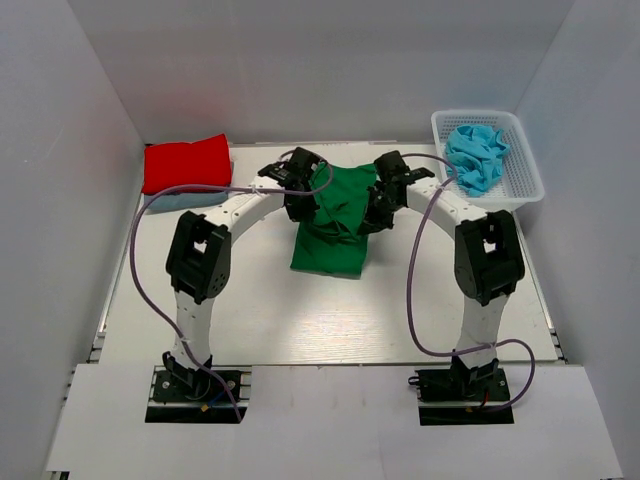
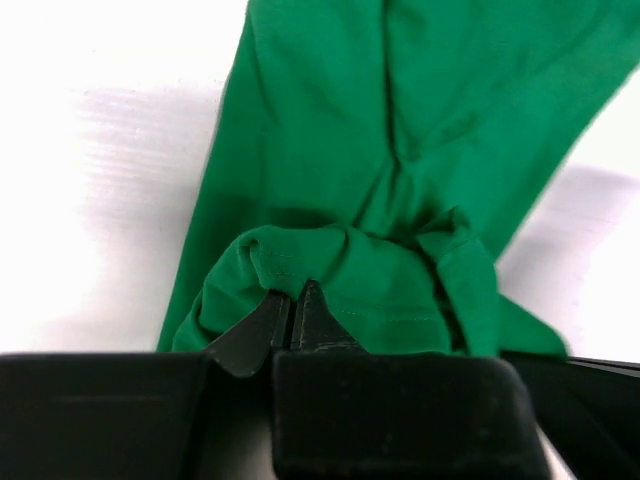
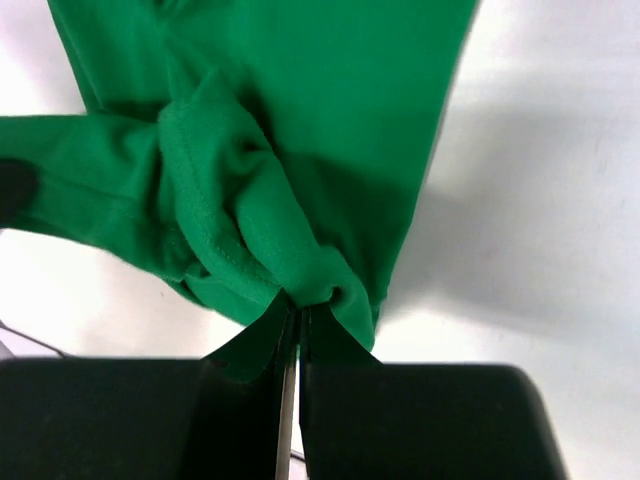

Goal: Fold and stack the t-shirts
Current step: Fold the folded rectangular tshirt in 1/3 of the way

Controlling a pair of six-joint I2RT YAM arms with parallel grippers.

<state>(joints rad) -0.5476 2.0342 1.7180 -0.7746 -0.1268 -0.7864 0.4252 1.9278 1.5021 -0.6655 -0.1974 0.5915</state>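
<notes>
A dark green t-shirt (image 1: 335, 225) hangs between my two grippers over the middle of the table, its lower part resting on the surface. My left gripper (image 1: 300, 205) is shut on the shirt's left edge; in the left wrist view the fingers (image 2: 292, 305) pinch a bunched hem of green cloth (image 2: 400, 150). My right gripper (image 1: 378, 212) is shut on the right edge; in the right wrist view the fingers (image 3: 297, 315) pinch a gathered fold of green cloth (image 3: 300, 120). A folded red t-shirt (image 1: 186, 163) lies on a folded pale blue one (image 1: 185, 201) at the far left.
A white mesh basket (image 1: 520, 190) at the far right holds a crumpled turquoise t-shirt (image 1: 477, 155). White walls enclose the table on the left, back and right. Purple cables loop from both arms.
</notes>
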